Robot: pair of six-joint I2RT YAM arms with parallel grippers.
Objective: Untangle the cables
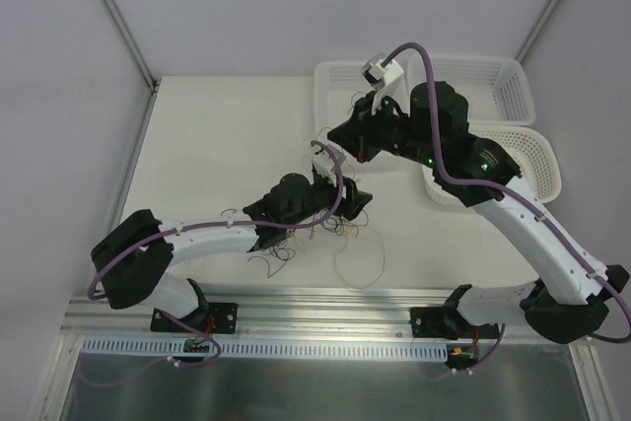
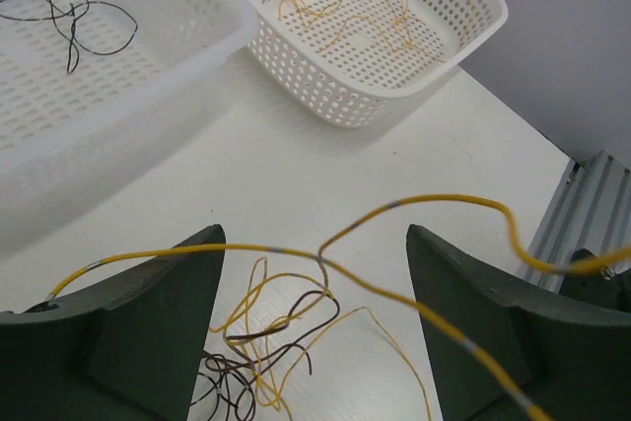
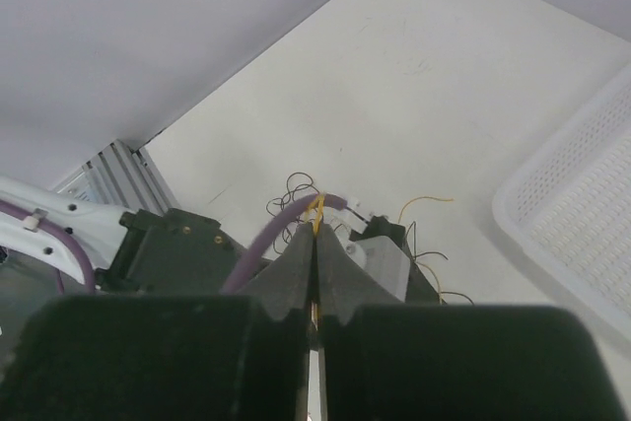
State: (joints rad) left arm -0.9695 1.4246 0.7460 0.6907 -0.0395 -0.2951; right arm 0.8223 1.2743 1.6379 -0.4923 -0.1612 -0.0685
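You have the cables [image 1: 301, 232] mostly heaped at 7 o'clock on the table [image 1: 217, 145], a loose curly tangle of yellow, black and dark brown. One yellow strand [image 2: 444, 199] lifts off it, pinched in the right gripper [image 3: 315, 244]. At 1 o'clock, the big basket [image 2: 148, 96] holds black strands and the small basket [image 2: 325, 86] yellow ones.

Tangled cables [image 1: 320, 236] on white table [image 1: 227, 135]

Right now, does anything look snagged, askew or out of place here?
Yes. A yellow cable lies draped over both fingers of the open left gripper instead of between them, so it may snag. The right gripper is shut on a yellow cable; whether it is the same one is unclear.
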